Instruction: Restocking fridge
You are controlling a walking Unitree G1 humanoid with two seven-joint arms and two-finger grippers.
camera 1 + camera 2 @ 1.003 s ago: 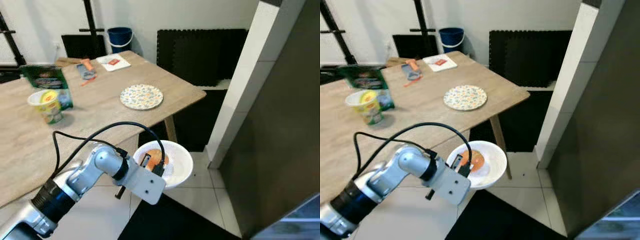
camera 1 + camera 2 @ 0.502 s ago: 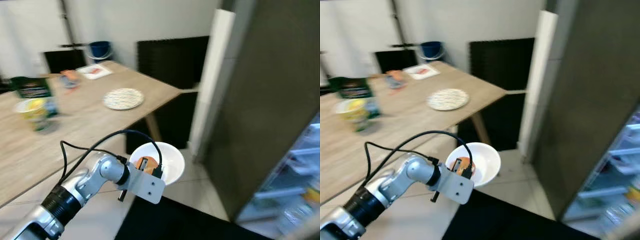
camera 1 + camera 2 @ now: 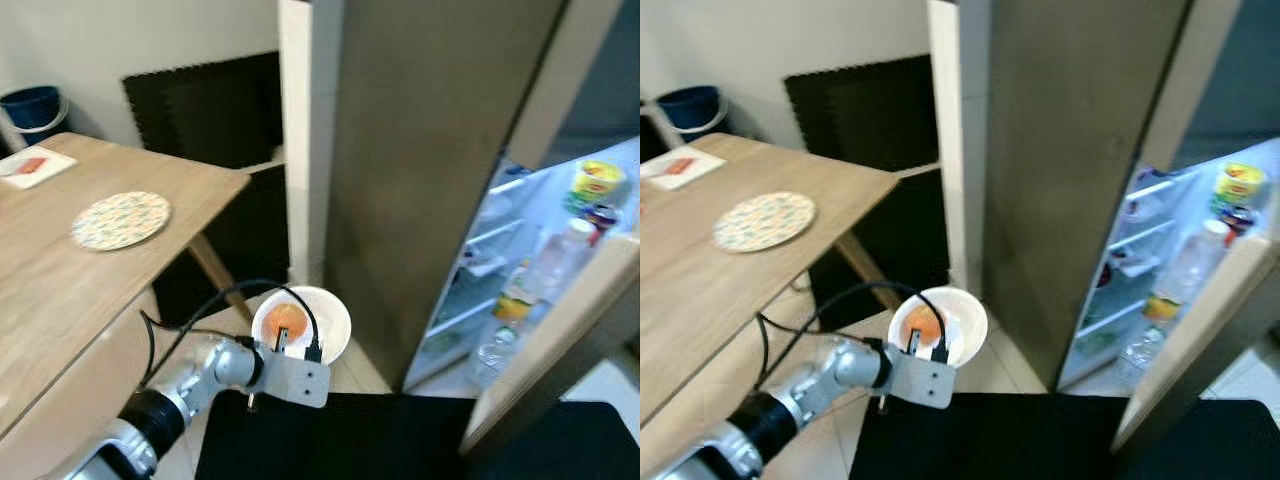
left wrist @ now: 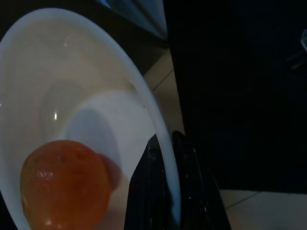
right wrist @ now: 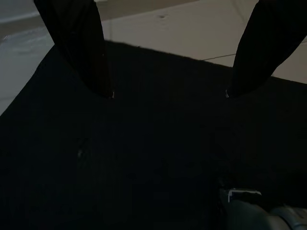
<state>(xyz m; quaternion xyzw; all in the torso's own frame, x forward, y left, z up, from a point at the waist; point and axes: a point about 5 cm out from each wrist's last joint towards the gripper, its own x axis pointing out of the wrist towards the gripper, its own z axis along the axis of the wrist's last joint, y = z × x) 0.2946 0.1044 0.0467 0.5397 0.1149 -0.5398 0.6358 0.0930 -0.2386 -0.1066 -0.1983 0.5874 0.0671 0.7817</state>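
table point(image 3: 60, 290) left | bowl point(image 3: 325, 320) centre, orange point(image 3: 285, 322) inside | fridge point(image 3: 540, 250) right, apparently open

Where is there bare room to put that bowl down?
The table is bare between the patterned plate and its near edge. The fridge door shelf is crowded with bottles. The left gripper pinches the bowl by its rim, orange fruit inside.

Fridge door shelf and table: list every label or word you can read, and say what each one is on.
None can be read.
Yellow-lidded tub in the open fridge: printed label, too blurred.
Bottles on the door shelf: labels too small.
White card on the wooden table: red mark, no legible text.
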